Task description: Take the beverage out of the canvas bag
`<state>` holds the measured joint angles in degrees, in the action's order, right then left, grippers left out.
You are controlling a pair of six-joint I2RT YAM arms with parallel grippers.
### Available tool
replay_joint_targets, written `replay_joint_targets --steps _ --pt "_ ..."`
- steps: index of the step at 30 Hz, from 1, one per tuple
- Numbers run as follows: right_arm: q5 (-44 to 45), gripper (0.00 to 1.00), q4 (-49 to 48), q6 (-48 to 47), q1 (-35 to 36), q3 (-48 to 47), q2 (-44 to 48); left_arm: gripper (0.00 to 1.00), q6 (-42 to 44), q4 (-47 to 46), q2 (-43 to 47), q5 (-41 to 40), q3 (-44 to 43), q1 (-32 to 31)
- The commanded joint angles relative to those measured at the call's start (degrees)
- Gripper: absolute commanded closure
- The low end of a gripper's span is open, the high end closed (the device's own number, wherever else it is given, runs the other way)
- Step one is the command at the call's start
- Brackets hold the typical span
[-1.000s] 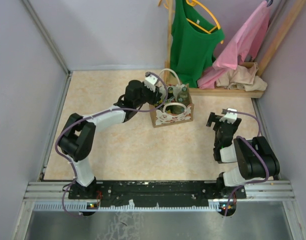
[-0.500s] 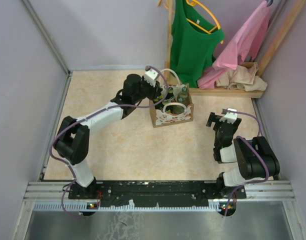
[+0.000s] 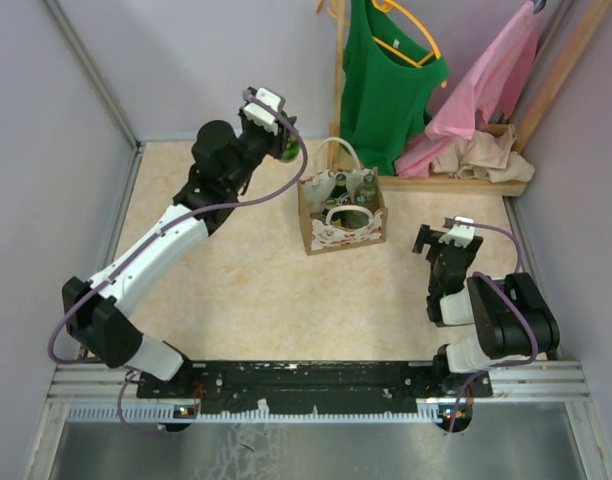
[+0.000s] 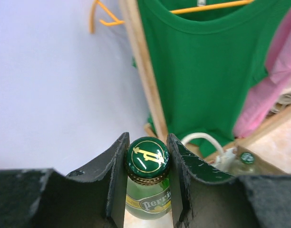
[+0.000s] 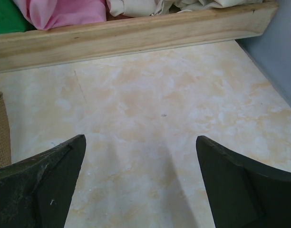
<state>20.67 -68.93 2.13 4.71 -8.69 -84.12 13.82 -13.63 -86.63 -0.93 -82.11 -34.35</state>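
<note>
My left gripper is shut on the neck of a green Perrier bottle with a green and gold cap. In the top view the left gripper holds the bottle raised, up and left of the canvas bag. The bag is tan with white loop handles and a white red-printed panel; several green bottles still stand in it. The bag's handle also shows in the left wrist view. My right gripper is open and empty, low over the floor at the right.
A wooden rack base with a pile of pink and beige cloth stands at the back right. A green top and a pink garment hang above it. Grey walls close in both sides.
My left arm has lifted the green bottle up out of the bag and swung it back and to the left. The right arm has not moved.
</note>
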Motion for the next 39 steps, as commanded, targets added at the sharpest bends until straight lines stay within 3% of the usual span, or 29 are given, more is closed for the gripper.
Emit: replay_joint_targets --steps 1,6,12,19,39 --pt "0.3 0.01 -2.5 0.2 -0.1 -1.2 1.0 1.00 5.2 -3.7 4.5 -8.8 -2.4 0.8" --pt "0.2 0.01 -2.5 0.1 -0.1 -1.2 1.0 1.00 2.6 0.5 5.5 -12.4 -0.7 3.7" --pt "0.2 0.01 -2.5 0.1 -0.1 -1.2 1.0 1.00 -9.0 2.1 6.5 -5.3 6.7 12.9" --pt "0.2 0.01 -2.5 0.2 -0.1 -1.2 1.0 1.00 -10.2 -5.3 5.7 -1.4 17.0 17.3" --pt "0.2 0.01 -2.6 0.1 -0.1 -1.2 1.0 1.00 -15.1 -33.7 -6.0 4.9 26.4 17.4"
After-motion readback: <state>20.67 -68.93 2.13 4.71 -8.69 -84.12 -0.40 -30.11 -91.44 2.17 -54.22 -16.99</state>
